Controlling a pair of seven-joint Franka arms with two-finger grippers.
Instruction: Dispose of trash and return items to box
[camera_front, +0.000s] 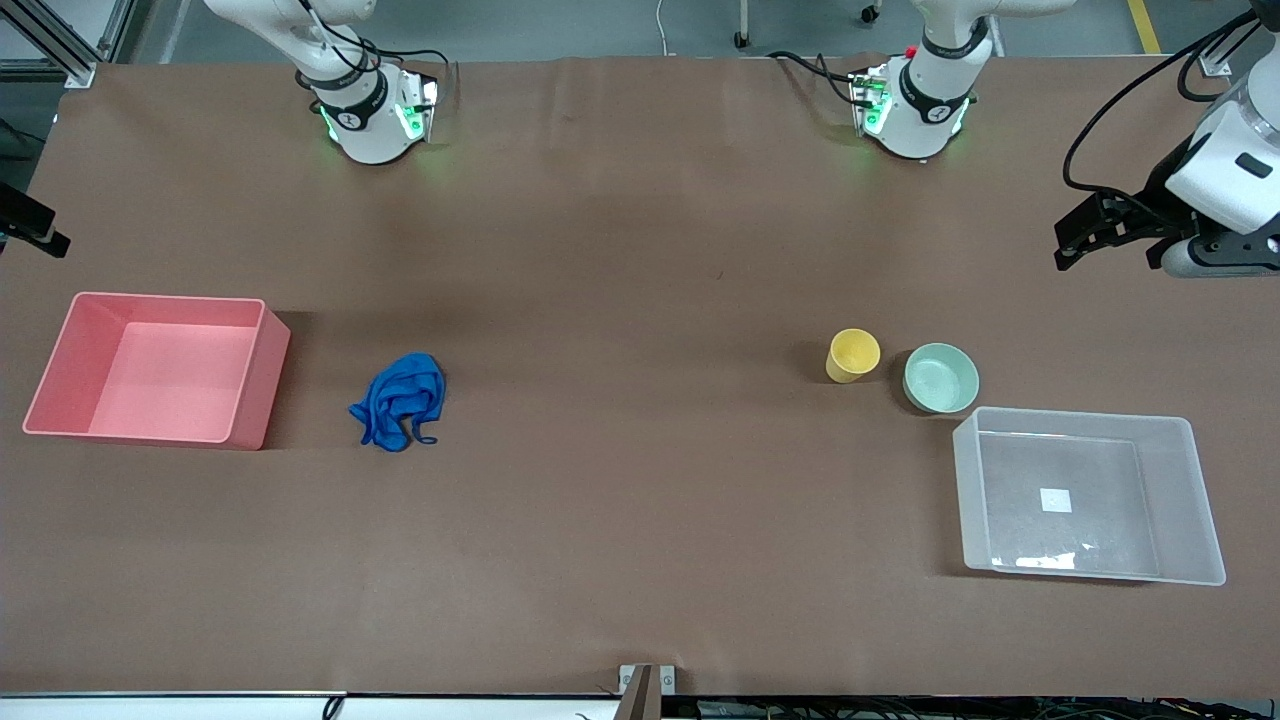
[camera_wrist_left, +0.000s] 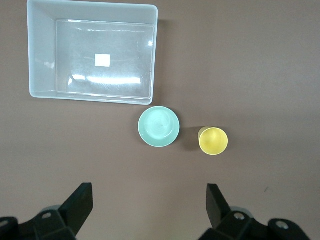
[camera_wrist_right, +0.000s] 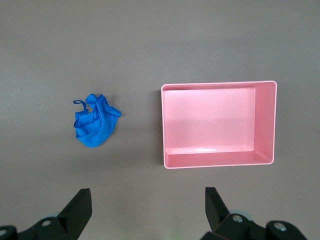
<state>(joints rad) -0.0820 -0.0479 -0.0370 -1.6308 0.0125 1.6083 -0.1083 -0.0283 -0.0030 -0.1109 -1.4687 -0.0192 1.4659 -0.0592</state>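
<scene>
The blue rag (camera_front: 400, 402) lies crumpled on the brown table beside the pink bin; it also shows in the right wrist view (camera_wrist_right: 95, 121). The yellow cup (camera_front: 853, 355) and the mint-green bowl (camera_front: 940, 377) stand upright side by side, just farther from the front camera than the clear box (camera_front: 1090, 495). All three show in the left wrist view: cup (camera_wrist_left: 213, 141), bowl (camera_wrist_left: 159, 126), box (camera_wrist_left: 42, 50), which is empty. My left gripper (camera_front: 1062, 250) (camera_wrist_left: 150, 192) is open and empty, high over the left arm's end of the table. My right gripper (camera_front: 45, 238) (camera_wrist_right: 147, 196) is open and empty, high over the right arm's end.
An empty pink bin (camera_front: 250, 380) (camera_wrist_right: 167, 125) sits at the right arm's end of the table, beside the rag. The two arm bases (camera_front: 365, 110) (camera_front: 915, 110) stand along the table's edge farthest from the front camera. A brown cloth covers the table.
</scene>
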